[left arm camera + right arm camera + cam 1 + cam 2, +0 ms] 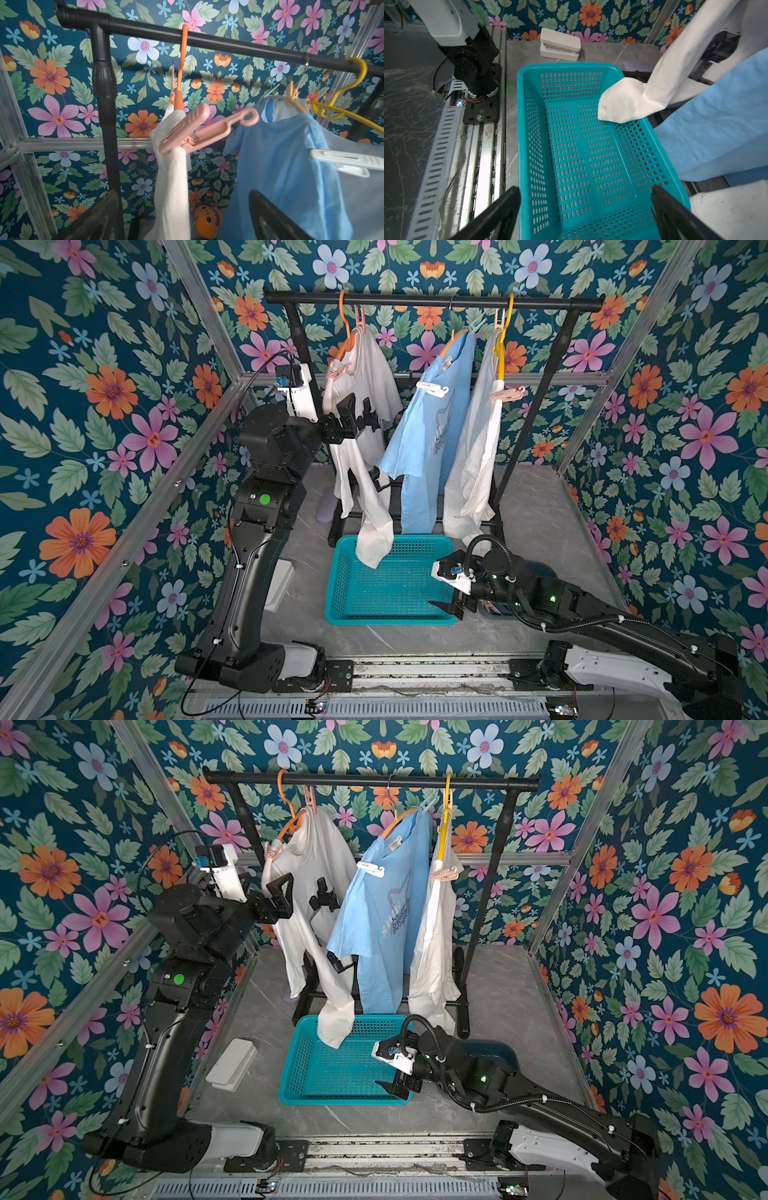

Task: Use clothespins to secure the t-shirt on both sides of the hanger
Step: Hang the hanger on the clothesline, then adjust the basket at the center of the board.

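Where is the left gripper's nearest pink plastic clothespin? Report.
In a top view, the clothespin clips the white t-shirt to the orange hanger's near end, by the left gripper.

Under the rail (432, 302) three shirts hang close, leaving narrow passages. Between the white shirt (365, 373) at the rail's left end and the blue shirt (432, 423) a gap is open below the rail. A pink peg (187, 125) sticks out from the white shirt's front shoulder, and a white peg (432, 387) from the blue shirt's. Low before the rail the basket (386, 619) blocks the floor, a white hem (376, 543) hanging inside; above its right front corner is the right gripper.
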